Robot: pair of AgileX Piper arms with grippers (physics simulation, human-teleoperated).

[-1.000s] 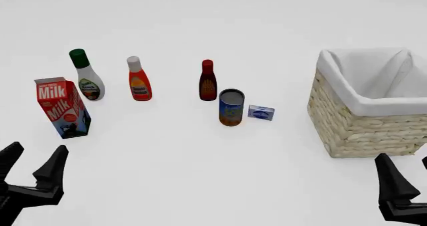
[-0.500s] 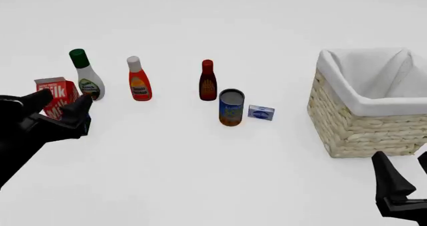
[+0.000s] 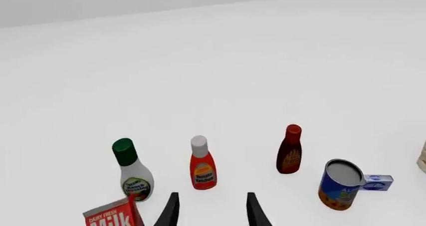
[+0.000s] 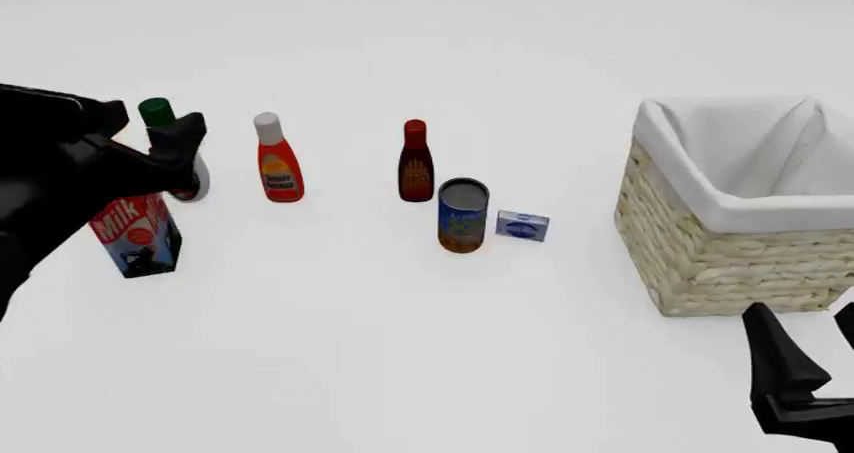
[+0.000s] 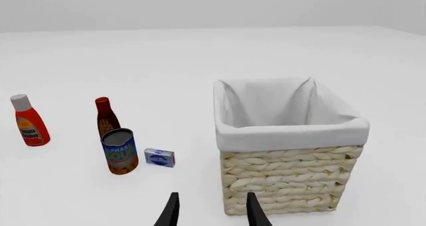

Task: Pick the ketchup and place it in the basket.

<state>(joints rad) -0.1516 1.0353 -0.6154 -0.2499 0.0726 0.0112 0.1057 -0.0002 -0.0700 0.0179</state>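
Note:
The ketchup point(image 4: 278, 163) stands upright on the table, a bright red bottle with a white cap and an orange label, at the back left. It also shows in the left wrist view as the ketchup point(image 3: 201, 167) straight ahead of the fingers, and in the right wrist view as the ketchup point(image 5: 28, 125). My left gripper point(image 4: 144, 133) hangs open and empty, to the left of the ketchup and apart from it. The basket point(image 4: 727, 258) sits at the right, wicker with a white lining. My right gripper point(image 4: 811, 358) is open and empty, near the basket's front corner.
A milk carton point(image 4: 134, 235) and a white bottle with a green cap point(image 4: 158, 109) are partly hidden behind my left arm. A dark red BBQ bottle point(image 4: 415, 163), a can point(image 4: 462, 215) and a small blue box point(image 4: 522, 225) stand between the ketchup and the basket.
My left arm has risen from the front left and moved forward toward the bottles, now covering the milk carton's top. The right arm has barely moved. No object has shifted.

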